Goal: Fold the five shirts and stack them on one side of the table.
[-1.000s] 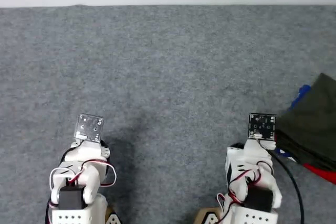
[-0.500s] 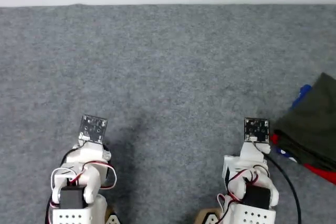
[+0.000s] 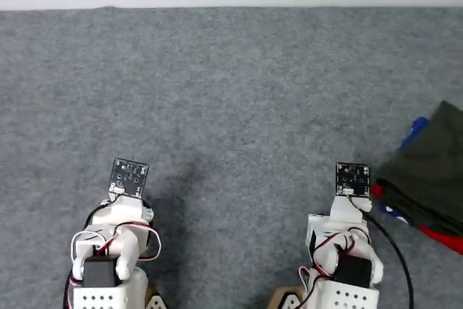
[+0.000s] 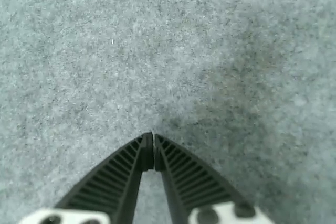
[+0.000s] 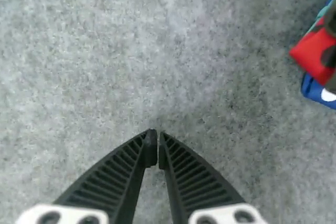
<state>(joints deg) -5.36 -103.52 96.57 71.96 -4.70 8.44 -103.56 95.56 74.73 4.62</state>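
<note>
At the right edge of the bench, the stack of folded shirts lay with a dark green shirt on top and blue and red layers showing at its near corner. The number of layers could not be counted.

Both arms sat at the near edge of the bench. The left hand was pressed together, tips meeting, pinching nothing over bare grey felt. The right hand was likewise pressed together and held nothing. The red and blue corner of the stack lay near it but apart from the tips.

Judged from this layout, folding looked complete and the step in hand was parking the arms.

1. Hold both hands pressed together, so that no fingertip can hook a fabric edge.
2. Route any movement of the right arm away from the stack, since that arm sat nearest to it.
3. Keep the black cable beside the right arm off the stack's corner, where a drag would likely skew the layers.
</note>
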